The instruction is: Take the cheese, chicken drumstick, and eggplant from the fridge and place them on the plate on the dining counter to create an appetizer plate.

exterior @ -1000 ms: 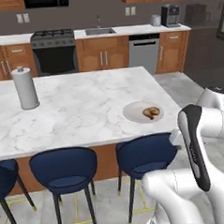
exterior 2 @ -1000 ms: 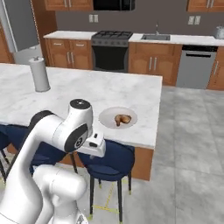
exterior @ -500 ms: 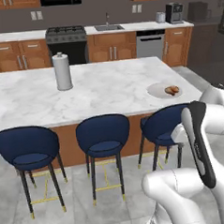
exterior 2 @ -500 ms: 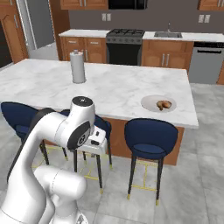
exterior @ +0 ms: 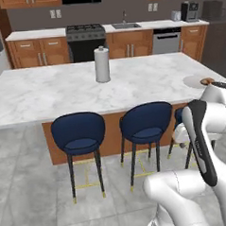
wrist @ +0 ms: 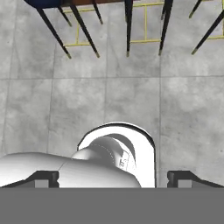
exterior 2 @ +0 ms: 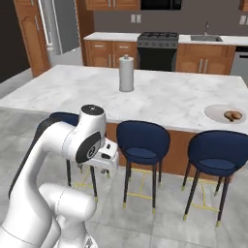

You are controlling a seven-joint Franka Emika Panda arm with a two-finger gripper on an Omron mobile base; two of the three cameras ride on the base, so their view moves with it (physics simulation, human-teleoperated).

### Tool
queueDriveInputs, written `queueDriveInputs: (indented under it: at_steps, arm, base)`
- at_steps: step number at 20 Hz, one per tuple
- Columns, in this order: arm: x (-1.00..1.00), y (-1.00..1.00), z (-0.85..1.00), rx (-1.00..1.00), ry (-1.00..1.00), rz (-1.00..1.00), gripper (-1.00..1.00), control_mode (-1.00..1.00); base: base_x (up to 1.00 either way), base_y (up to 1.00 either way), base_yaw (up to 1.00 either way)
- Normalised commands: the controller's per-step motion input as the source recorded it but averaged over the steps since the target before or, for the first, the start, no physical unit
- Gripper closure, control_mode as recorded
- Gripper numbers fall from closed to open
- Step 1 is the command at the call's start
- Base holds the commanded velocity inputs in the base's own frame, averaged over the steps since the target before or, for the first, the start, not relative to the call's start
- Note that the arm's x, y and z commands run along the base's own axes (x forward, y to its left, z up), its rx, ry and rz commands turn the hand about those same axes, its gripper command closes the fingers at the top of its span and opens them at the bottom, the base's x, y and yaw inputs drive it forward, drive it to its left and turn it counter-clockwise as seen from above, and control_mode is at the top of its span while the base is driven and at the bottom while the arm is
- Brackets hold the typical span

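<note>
Now, gripper: wide open, holding nothing, pointing down at the floor.
Plate: on the dining counter.
Chicken drumstick: lies on the plate.

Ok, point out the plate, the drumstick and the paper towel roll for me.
plate (exterior 2: 216,113), right base view, bare left part of the dish.
drumstick (exterior 2: 233,116), right base view, middle of the brown meat.
paper towel roll (exterior: 102,65), left base view, middle of the roll's side.
</note>
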Motion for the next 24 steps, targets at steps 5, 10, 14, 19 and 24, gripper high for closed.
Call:
queueDriveInputs:
  at_steps: [5, 10, 14, 19, 24]
  arm:
    - [0.00, 0.00, 0.00, 0.00, 0.00, 0.00, -1.00, 1.00]
    - [0.00, 0.00, 0.00, 0.00, 0.00, 0.00, -1.00, 1.00]
    - [0.00, 0.00, 0.00, 0.00, 0.00, 0.00, -1.00, 1.00]
    - [0.00, 0.00, 0.00, 0.00, 0.00, 0.00, -1.00, 1.00]
    - [0.00, 0.00, 0.00, 0.00, 0.00, 0.00, -1.00, 1.00]
  base:
    - [-0.34, 1.00, 0.00]
    - [-0.11, 1.00, 0.00]
    - [0.00, 1.00, 0.00]
    - [0.00, 1.00, 0.00]
    - [0.09, 1.00, 0.00]
